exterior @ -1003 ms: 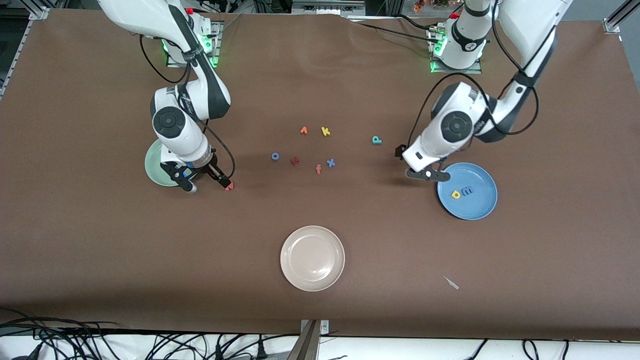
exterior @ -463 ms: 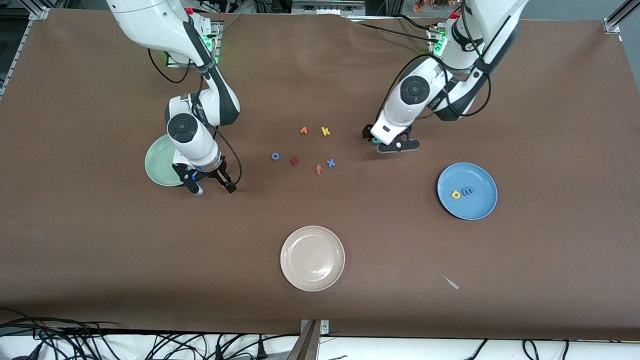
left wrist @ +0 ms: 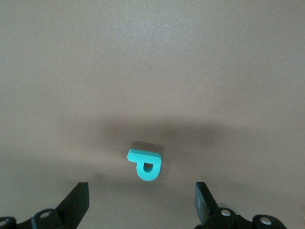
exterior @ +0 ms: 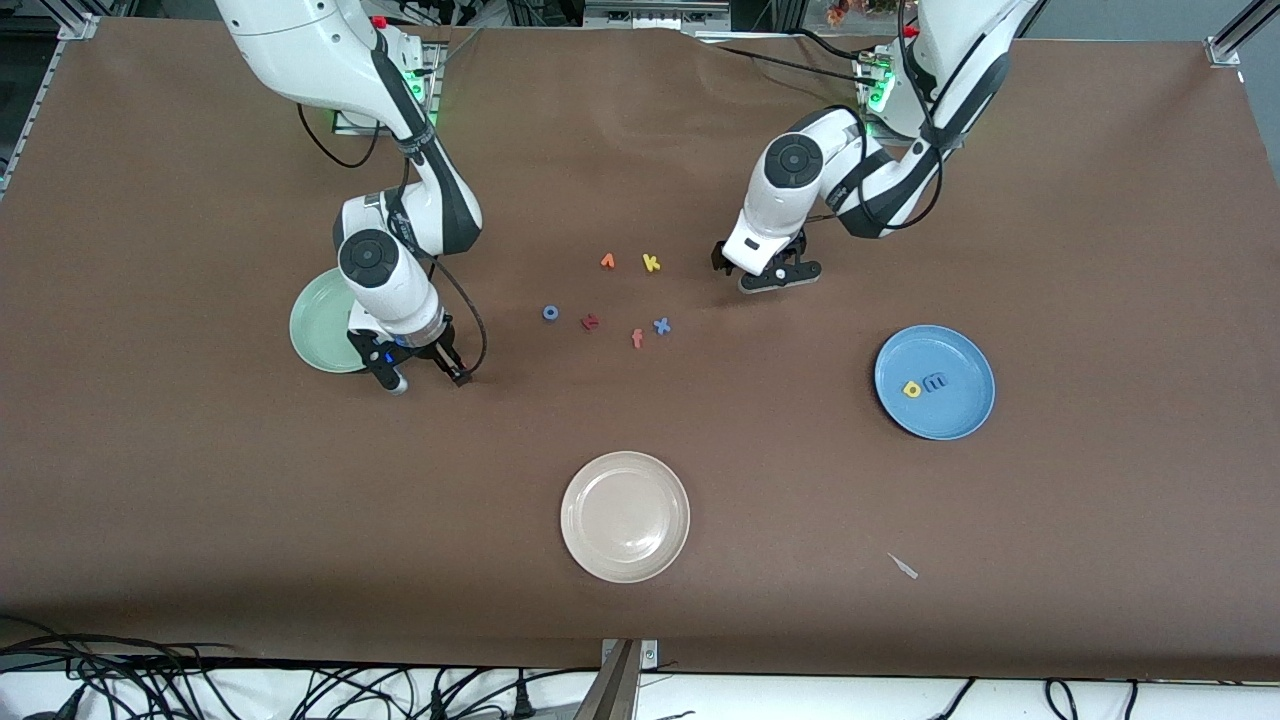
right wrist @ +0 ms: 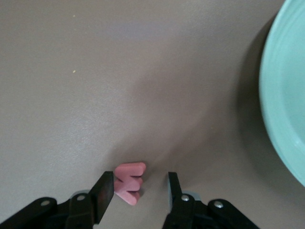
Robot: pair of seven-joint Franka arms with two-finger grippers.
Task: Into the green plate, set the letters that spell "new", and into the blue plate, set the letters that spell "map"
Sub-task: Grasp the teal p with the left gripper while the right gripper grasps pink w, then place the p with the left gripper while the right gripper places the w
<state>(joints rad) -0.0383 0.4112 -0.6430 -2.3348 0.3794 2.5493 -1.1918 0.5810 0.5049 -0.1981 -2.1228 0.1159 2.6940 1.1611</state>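
The pinkish-red "w" [right wrist: 128, 182] lies on the table beside the green plate [exterior: 315, 325] [right wrist: 286, 95]. My right gripper [exterior: 428, 378] [right wrist: 139, 183] is down around it: one finger touches the letter and the other stands off with a gap. The arm hides part of the green plate. The teal "p" [left wrist: 145, 164] lies flat under my left gripper [exterior: 765, 275] [left wrist: 142, 205], which hovers open just above it. In the blue plate [exterior: 950, 415], toward the left arm's end, lie the yellow "a" [exterior: 912, 389] and the blue "m" [exterior: 937, 382].
Loose letters lie mid-table: an orange one [exterior: 607, 261], yellow "k" [exterior: 651, 263], blue ring [exterior: 550, 313], dark red letter [exterior: 590, 322], orange "f" [exterior: 637, 338] and blue "x" [exterior: 661, 325]. A cream plate [exterior: 625, 517] and a pale scrap [exterior: 903, 567] lie nearer the camera.
The left arm swung away from the blue plate and came over the teal "p". The right gripper's fingers narrowed around the "w".
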